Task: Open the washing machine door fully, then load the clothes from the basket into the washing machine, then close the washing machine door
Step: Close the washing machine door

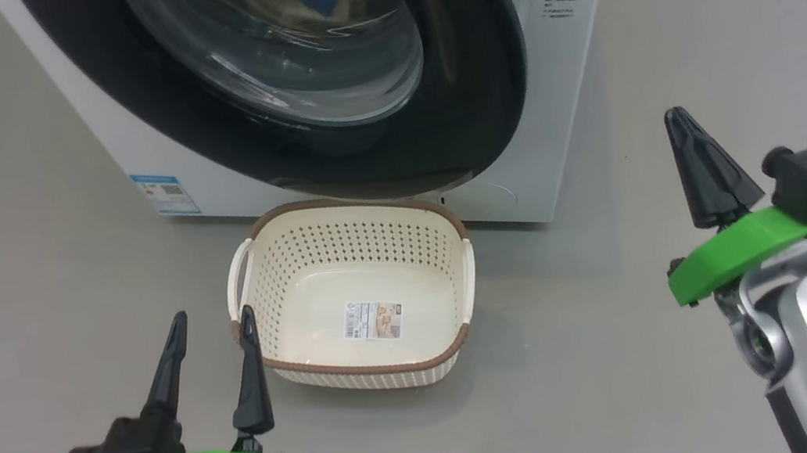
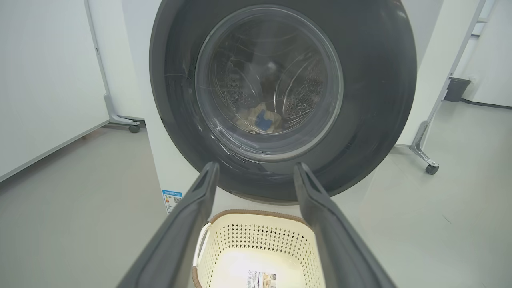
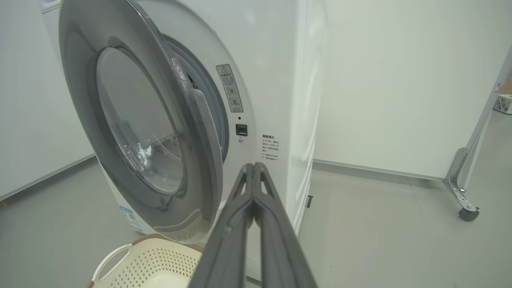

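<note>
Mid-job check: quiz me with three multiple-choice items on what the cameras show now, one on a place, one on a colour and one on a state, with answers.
1. Where are the clothes?
A) in the basket
B) inside the washing machine, behind the door glass
C) hanging over the door's edge

2. What colour is the basket's rim?
A) blue
B) green
C) brown

3. How does the right pincer stand?
A) shut on nothing
B) wide open
C) shut on a cloth

Answers:
1 B: yellow and blue cloth shows through the glass, and the basket's bottom is bare.
2 C: a brown woven band runs round its top.
3 A: its two fingers press together with nothing between them.
</note>
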Controlling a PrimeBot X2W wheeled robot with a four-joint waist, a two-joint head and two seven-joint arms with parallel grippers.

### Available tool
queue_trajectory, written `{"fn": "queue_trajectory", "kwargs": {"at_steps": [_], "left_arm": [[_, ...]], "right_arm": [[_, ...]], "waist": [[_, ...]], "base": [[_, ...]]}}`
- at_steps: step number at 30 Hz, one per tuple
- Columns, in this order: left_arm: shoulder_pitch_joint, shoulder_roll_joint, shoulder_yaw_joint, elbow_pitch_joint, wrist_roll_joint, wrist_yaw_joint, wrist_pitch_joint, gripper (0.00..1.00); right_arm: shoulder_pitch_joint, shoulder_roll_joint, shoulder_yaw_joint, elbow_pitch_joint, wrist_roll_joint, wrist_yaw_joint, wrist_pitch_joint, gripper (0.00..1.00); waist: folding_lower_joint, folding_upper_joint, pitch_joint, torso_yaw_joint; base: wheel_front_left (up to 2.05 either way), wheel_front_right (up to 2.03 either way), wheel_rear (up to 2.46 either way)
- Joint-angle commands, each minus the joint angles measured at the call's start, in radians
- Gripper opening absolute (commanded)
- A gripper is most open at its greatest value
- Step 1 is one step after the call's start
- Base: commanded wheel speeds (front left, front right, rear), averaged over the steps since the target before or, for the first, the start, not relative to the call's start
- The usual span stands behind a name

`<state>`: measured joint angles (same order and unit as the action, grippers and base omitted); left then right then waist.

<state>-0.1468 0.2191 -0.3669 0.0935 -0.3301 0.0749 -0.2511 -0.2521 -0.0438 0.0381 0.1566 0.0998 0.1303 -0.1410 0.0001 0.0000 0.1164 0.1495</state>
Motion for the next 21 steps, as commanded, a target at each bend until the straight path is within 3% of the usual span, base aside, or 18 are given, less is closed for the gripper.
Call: {"fn": "queue_trajectory", "kwargs": {"at_steps": [1,9,21], "left_arm": [[-0.052,0.008,0.031,-0.023,0.011,-0.007,-0.011,1.0],[-0.074,-0.019,0.029,-0.002,0.025,-0.029,-0.011,1.0],[-0.09,-0.062,0.038,0.014,0.048,-0.06,-0.011,1.0]], "right_arm": [[-0.073,-0.007,0.038,-0.016,0.0,0.0,-0.012,0.0],[-0.238,-0.008,0.132,0.14,0.024,0.0,-0.039,0.0],[-0.422,-0.019,0.15,0.404,0.039,0.0,-0.084,0.0]], "waist": [[-0.0001,0.0,0.0,0.033],[-0.0001,0.0,0.007,0.112],[-0.0001,0.0,0.017,0.17]], "base": [[0.0,0.0,0.0],[0.0,0.0,0.0],[0.0,0.0,0.0]]}}
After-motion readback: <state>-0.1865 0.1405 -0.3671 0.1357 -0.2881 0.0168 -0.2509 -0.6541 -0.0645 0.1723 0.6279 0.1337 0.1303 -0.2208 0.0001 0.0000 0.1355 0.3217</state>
